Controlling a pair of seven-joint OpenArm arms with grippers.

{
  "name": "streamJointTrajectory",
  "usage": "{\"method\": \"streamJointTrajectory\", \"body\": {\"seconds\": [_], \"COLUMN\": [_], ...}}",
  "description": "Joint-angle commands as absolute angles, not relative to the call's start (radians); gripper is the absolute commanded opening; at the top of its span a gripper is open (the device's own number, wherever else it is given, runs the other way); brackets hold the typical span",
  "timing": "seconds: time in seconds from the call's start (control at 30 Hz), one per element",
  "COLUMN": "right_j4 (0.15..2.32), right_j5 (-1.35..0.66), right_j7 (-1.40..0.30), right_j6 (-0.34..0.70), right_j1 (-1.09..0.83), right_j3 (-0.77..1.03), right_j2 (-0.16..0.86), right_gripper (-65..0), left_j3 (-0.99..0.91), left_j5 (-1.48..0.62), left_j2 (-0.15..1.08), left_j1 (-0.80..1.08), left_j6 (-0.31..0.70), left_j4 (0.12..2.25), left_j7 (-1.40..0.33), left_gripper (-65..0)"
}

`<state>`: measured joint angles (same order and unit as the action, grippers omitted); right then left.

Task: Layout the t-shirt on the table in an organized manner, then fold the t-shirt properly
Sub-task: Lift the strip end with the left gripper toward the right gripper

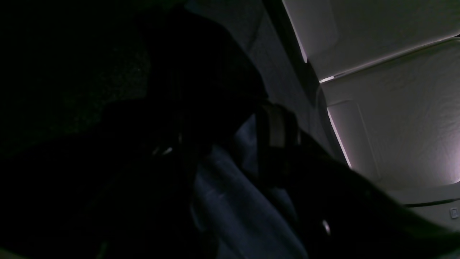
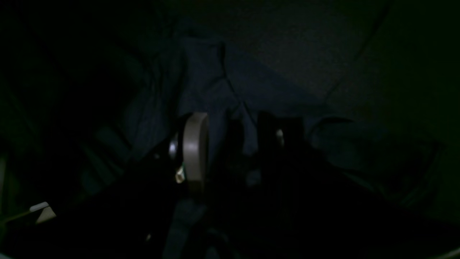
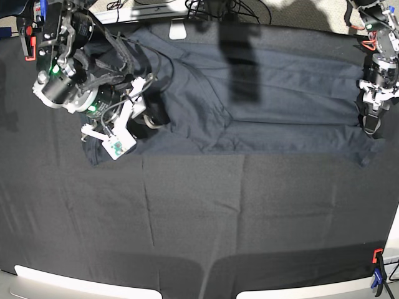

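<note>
The dark navy t-shirt (image 3: pixel 268 93) lies spread in loose folds across the far half of the black table (image 3: pixel 199 224). My left gripper (image 3: pixel 370 126) hangs at the shirt's right end. In the left wrist view its fingers (image 1: pixel 278 126) stand apart over bluish t-shirt cloth (image 1: pixel 233 205), with the left gripper (image 1: pixel 221 138) open. My right gripper (image 3: pixel 153 117) is high over the bunched left part of the shirt. Seen from the right wrist, the right gripper (image 2: pixel 235 140) has its fingers (image 2: pixel 196 151) apart, with t-shirt folds (image 2: pixel 205 82) lying between and beyond them.
A red and blue clamp (image 3: pixel 377 268) grips the near right corner and a red clamp (image 3: pixel 28 38) the far left. Cables (image 3: pixel 212 7) and a small white piece (image 3: pixel 177 28) sit at the back edge. Pale panels (image 1: pixel 388 108) lie beyond the table's side.
</note>
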<state>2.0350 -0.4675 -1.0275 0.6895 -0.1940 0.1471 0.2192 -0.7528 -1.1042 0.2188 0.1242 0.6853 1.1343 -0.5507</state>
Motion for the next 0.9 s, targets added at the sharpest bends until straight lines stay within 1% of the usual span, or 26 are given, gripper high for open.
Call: {"method": "streamJointTrajectory", "body": {"seconds": [0.0, 0.17, 0.4, 0.5, 0.57, 0.6, 0.67, 0.73, 0.77, 0.87], "right_j4": [2.052, 2.052, 2.052, 2.052, 2.052, 2.052, 2.052, 2.052, 2.052, 2.052], "right_j5": [-0.482, -0.482, -0.482, -0.482, -0.482, -0.482, -0.482, -0.482, -0.482, -0.482], "right_j7": [-0.995, -0.995, -0.995, -0.998, -0.999, -0.999, -0.999, -0.999, -0.999, -0.999], "right_j6": [0.698, 0.698, 0.698, 0.694, 0.692, 0.692, 0.692, 0.692, 0.692, 0.692], "right_j1": [-0.183, -0.183, -0.183, -0.183, -0.183, -0.183, -0.183, -0.183, -0.183, -0.183], "right_j3": [0.151, 0.151, 0.151, 0.151, 0.151, 0.151, 0.151, 0.151, 0.151, 0.151], "right_j2": [0.227, 0.227, 0.227, 0.227, 0.227, 0.226, 0.227, 0.227, 0.227, 0.227], "right_gripper": [-42.8, -42.8, -42.8, -42.8, -42.8, -42.8, -42.8, -42.8, -42.8, -42.8], "left_j3": [-0.752, -0.752, -0.751, -0.751, -0.751, -0.751, -0.751, -0.751, -0.751, -0.751], "left_j5": [-1.125, -1.009, -0.797, -0.766, -0.766, -0.766, -0.757, -0.756, -0.756, -0.760], "left_j2": [0.228, 0.228, 0.227, 0.228, 0.228, 0.228, 0.228, 0.228, 0.228, 0.230], "left_j1": [0.116, 0.096, -0.001, -0.007, -0.001, 0.002, 0.012, 0.023, 0.028, 0.047], "left_j6": [0.698, 0.698, 0.698, 0.698, 0.698, 0.698, 0.698, 0.698, 0.698, 0.698], "left_j4": [1.148, 1.148, 1.144, 1.144, 1.144, 1.144, 1.143, 1.141, 1.140, 1.140], "left_j7": [-0.554, -0.552, -0.549, -0.549, -0.549, -0.549, -0.548, -0.539, -0.524, -0.465], "left_gripper": [-41.3, -41.3, -41.3, -41.6, -45.2, -48.1, -54.2, -62.6, -65.0, -65.0]}}
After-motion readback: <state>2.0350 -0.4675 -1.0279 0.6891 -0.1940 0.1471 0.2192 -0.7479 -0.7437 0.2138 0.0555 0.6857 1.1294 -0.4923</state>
